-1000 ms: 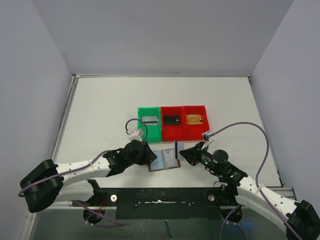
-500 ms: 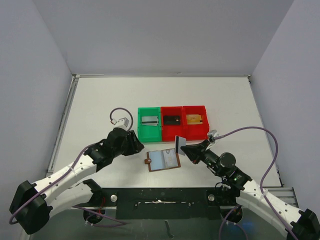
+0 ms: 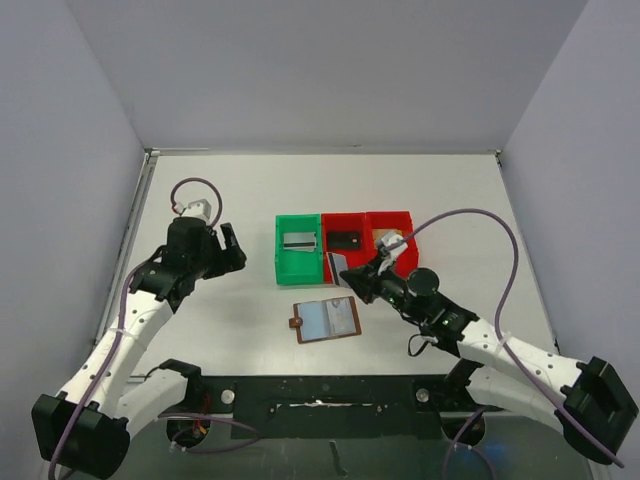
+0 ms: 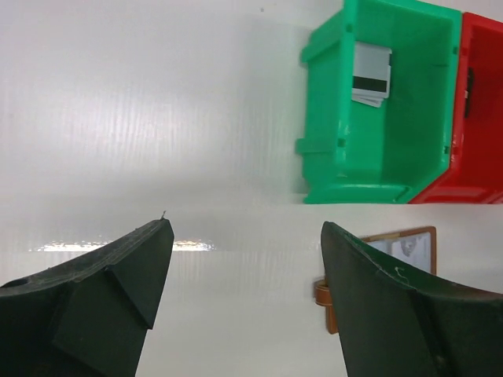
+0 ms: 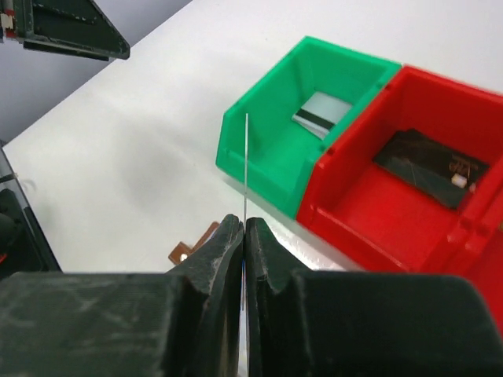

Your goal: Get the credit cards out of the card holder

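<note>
Risen from the card holder [image 3: 327,320] since a second ago, the right gripper [image 5: 244,228] pinches a credit card [image 5: 246,165] edge-on before the green bin [image 5: 267,165] and red bin [image 5: 354,212]. The left gripper [image 4: 245,236] has swung away leftward, jaws spread and empty. The card holder lies open on the table [image 3: 250,190] near the bins.

— What is the right hand [image 3: 353,282] gripping?
— It is pinching a credit card [image 3: 337,267]. The open card holder [image 3: 327,320] is lying on the counter [image 3: 450,190] just beside that hand.
— And the left hand [image 3: 230,250]?
— It is holding its fingers apart, beside the green bin [image 3: 299,270].
</note>
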`<action>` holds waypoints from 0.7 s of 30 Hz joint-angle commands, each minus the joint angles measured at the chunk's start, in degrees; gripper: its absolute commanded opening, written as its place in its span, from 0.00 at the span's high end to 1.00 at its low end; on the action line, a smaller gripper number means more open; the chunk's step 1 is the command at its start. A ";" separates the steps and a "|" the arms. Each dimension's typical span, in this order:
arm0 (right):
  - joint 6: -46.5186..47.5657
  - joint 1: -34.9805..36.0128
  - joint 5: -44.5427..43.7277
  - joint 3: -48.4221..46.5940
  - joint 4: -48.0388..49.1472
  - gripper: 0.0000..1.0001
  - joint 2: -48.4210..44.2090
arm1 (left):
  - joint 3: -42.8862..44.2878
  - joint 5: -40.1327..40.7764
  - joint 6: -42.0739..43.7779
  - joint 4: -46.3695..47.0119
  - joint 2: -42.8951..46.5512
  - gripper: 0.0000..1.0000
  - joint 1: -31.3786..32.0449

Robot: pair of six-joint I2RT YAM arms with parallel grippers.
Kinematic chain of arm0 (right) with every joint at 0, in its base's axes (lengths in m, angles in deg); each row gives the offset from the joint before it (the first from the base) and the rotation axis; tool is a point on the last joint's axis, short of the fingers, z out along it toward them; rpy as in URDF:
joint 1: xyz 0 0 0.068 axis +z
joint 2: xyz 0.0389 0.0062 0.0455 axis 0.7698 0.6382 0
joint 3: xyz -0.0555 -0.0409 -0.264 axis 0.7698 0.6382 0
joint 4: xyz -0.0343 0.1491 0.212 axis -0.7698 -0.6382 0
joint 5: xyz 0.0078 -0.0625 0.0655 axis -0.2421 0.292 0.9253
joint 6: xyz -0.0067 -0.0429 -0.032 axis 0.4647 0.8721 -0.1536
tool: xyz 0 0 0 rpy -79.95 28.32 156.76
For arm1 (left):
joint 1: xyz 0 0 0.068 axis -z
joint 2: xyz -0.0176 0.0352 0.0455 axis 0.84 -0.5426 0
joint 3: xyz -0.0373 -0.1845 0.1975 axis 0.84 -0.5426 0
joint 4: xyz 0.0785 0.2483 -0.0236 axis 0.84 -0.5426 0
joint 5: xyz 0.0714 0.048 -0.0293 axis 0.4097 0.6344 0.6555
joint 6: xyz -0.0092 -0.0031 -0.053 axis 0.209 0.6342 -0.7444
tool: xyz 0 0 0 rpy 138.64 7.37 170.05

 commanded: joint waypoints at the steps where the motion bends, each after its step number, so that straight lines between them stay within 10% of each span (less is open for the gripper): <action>1: 13.26 3.39 -1.86 -12.53 2.07 1.00 10.83 | 3.80 -1.14 6.38 -0.60 0.14 0.22 -3.75; 21: 45.46 2.36 -3.93 -50.42 -20.19 1.00 51.78 | -3.75 13.65 4.37 4.93 4.69 0.17 -7.06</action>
